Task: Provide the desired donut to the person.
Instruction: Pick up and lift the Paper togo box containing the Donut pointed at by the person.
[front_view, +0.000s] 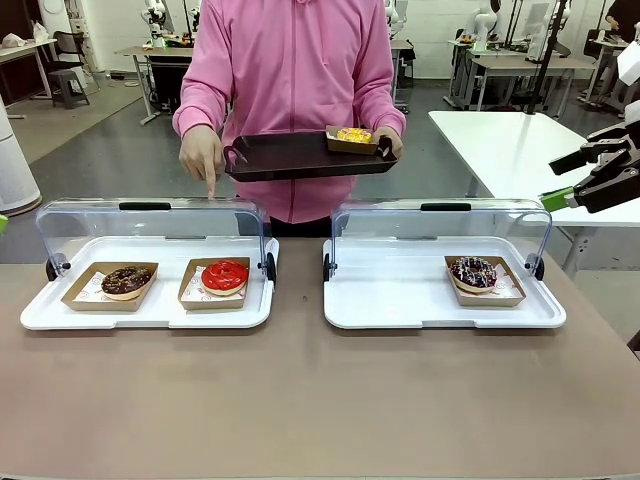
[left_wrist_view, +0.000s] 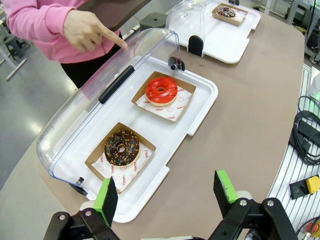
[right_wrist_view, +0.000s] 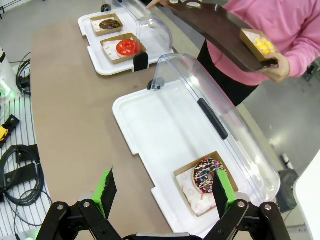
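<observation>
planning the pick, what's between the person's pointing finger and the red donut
The swung-back clear lid stands between the hand and the red donut, shown in the front view.

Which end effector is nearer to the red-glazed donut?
Left. The left end effector hovers by the tray holding the red-glazed donut; the right end effector hangs high up, off to the right of the other tray.

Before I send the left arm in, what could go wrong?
1. The person's hand points down at the clear lid, in line with the red donut; the chocolate donut lies right beside it, so a wrong pick is possible.
2. That hand is close to the lid; a deep reach might strike it.
</observation>
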